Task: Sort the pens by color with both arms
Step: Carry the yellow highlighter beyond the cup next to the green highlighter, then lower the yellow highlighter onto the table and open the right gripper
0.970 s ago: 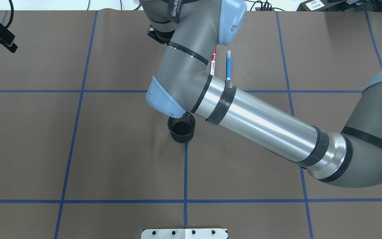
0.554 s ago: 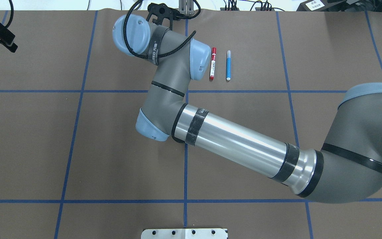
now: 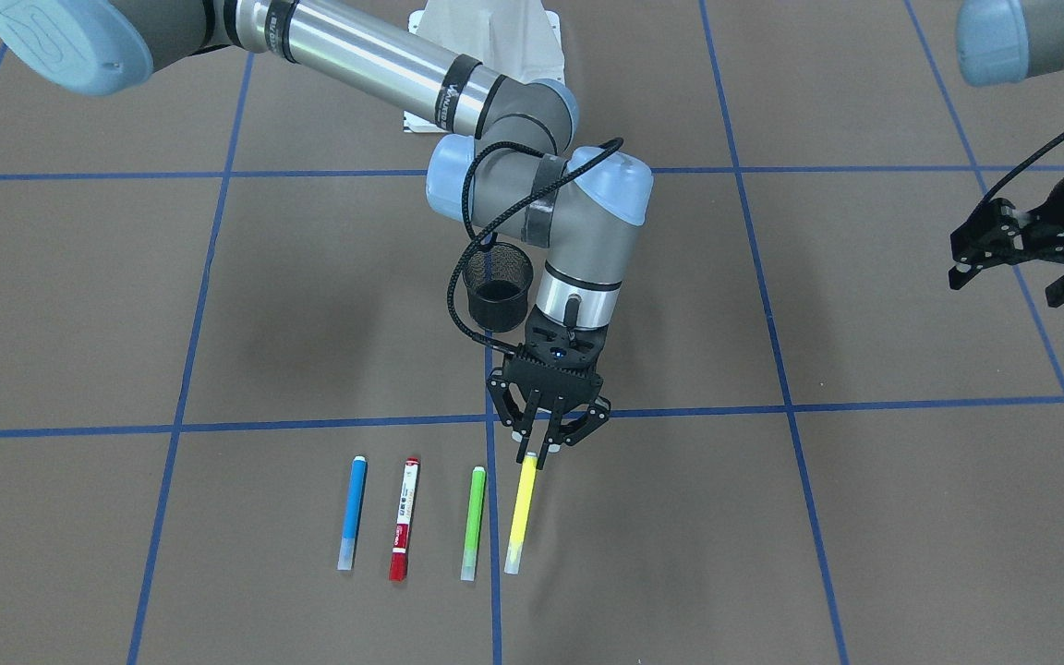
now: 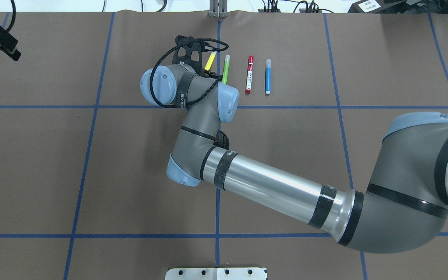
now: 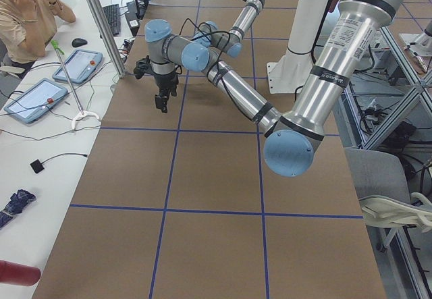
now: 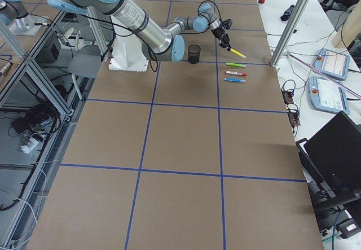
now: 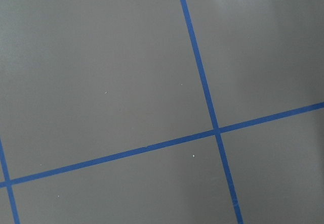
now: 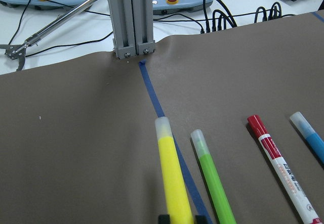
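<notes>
Since the earlier overhead frames the right arm has drawn its wrist back from the far edge of the worktop (image 3: 218, 323), so the yellow pen (image 3: 520, 513) and green pen (image 3: 473, 523) now show there, while the forearm covers nearly all of the mesh cup (image 3: 498, 286). The right hand (image 3: 537, 451) is closed on one extreme end of the yellow pen, and the rest of the barrel projects forward with its pale cap leading. The right side view shows that pen tilted and apparently raised, but whether its cap end has cleared the worktop cannot be told. The green pen lies just beside it, with the red pen (image 3: 405, 520) and blue pen (image 3: 352, 513) further along the same row, all three flat on the worktop. The left hand (image 3: 1008, 282) stands well apart with its jaws spread wide and holds nothing; its wrist camera shows only bare worktop. In my judgement the main hazard is the end grip, because the long overhang could let the pen pivot or slide out of the jaws during a quick swing. Second, a sideways move made too low could sweep the cap into the green pen and disturb the row. Third, the forearm passes over the cup and could tip it if lowered.
</notes>
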You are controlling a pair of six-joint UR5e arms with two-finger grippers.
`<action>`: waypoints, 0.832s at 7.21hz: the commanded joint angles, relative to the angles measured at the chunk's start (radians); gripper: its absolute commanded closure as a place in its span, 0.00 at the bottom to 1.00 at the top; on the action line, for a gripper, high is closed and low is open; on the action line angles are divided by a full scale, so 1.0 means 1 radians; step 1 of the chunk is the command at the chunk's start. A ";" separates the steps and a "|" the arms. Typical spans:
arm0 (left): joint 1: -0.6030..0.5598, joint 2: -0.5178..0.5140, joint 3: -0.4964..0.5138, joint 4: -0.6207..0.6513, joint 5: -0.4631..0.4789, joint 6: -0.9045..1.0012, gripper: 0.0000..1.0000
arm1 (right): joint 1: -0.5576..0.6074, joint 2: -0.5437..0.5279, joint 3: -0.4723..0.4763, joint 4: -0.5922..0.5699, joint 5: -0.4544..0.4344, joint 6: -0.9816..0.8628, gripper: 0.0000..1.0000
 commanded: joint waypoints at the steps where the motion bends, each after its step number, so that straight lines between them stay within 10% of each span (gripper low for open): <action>1: 0.000 -0.001 -0.002 0.000 0.000 -0.002 0.00 | -0.027 -0.005 -0.015 0.004 -0.035 0.000 1.00; 4: 0.000 -0.002 -0.002 0.000 0.000 -0.002 0.00 | -0.039 -0.020 -0.026 0.079 -0.044 0.000 0.97; 6: 0.000 -0.001 -0.002 0.000 0.000 -0.002 0.00 | -0.039 -0.019 -0.026 0.079 -0.045 -0.001 0.78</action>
